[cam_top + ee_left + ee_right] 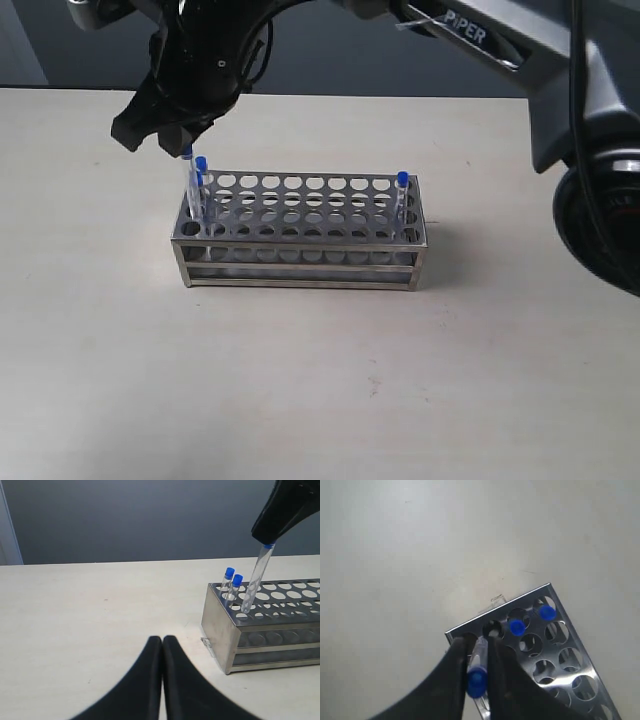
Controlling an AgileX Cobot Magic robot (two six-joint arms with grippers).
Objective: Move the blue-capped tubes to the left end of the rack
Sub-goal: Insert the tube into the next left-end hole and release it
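Pale surface (120, 380); right jaws pinch thin clear blue-capped tube (256, 580) near its cap over stainless-steel rack (300, 262); left jaws closed, empty. I'd judge it light, slick, fragile: grip gently

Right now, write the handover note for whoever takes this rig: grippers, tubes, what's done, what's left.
Left gripper: shut, holding nothing, clear of the rack off its left end.
Right gripper: over the rack's left end, shut on the held tube, which is tilted with its tip at a left-end hole, not yet seated.
Done: two seated tubes stand at the left end.
Left: seat and release the held tube, then bring the last tube over from the right end.
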